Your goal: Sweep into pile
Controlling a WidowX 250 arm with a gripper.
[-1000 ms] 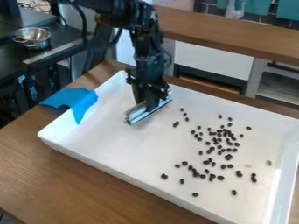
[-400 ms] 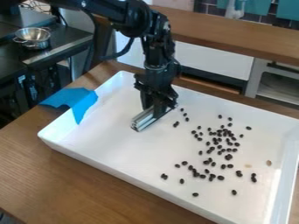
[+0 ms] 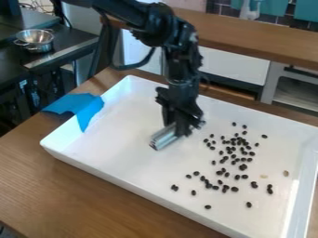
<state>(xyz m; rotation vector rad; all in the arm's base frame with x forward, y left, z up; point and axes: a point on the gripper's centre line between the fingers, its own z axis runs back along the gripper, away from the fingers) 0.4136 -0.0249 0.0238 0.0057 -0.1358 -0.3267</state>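
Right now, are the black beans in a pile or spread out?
Spread out: the beans lie scattered across the right part of the tray, many with white gaps around them.

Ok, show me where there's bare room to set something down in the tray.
In the white tray: between the blue tape and the metal bar, and along the wall nearest the camera, left of the black beans. The beans crowd the tray's right half.

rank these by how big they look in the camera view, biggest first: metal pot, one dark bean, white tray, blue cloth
1. white tray
2. blue cloth
3. metal pot
4. one dark bean
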